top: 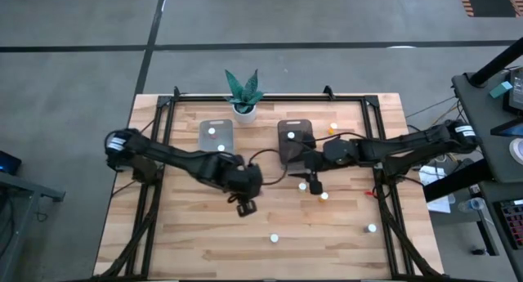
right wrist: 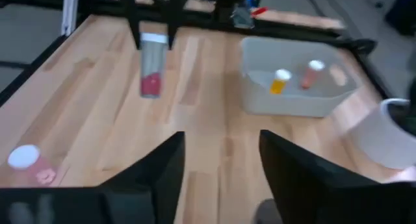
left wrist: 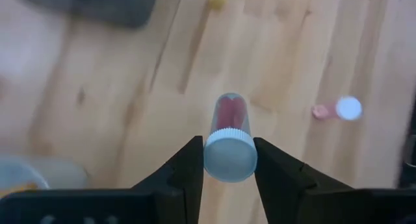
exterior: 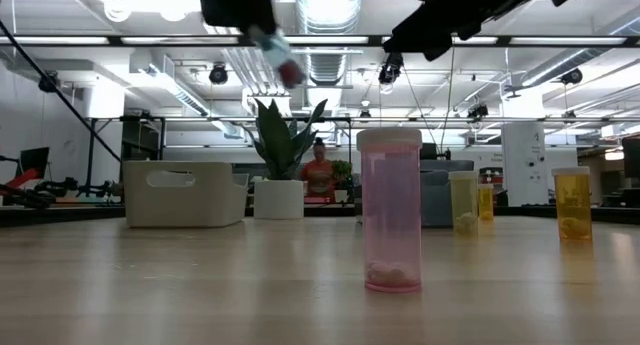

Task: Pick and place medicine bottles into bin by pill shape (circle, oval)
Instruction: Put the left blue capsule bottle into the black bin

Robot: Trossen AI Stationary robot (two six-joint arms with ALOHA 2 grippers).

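My left gripper [left wrist: 229, 152] hangs over the middle of the table [top: 245, 207], shut on a clear medicine bottle [left wrist: 229, 123] with a white cap and red pills. My right gripper [right wrist: 221, 136] stands open and empty to its right [top: 314, 184], in front of the dark bin [top: 294, 140]. The clear bin [top: 216, 136] holds bottles [right wrist: 281, 81]. A pink bottle [exterior: 390, 210] stands upright on its base near the front. More bottles [top: 324, 196] stand around the right gripper. My left gripper pinches the bottle's white cap [left wrist: 211, 160] between its two fingers, one on each side. The fingers slant down from above. The bottle hangs below them, cap up and body tilted [exterior: 282, 57], lifted clear of the table.
A green plant in a white pot [top: 244, 109] stands at the far edge between the bins. Loose bottles [top: 333, 128] stand at the front [top: 274, 238], front right [top: 372, 228] and beside the dark bin. Bare wood lies at the front left.
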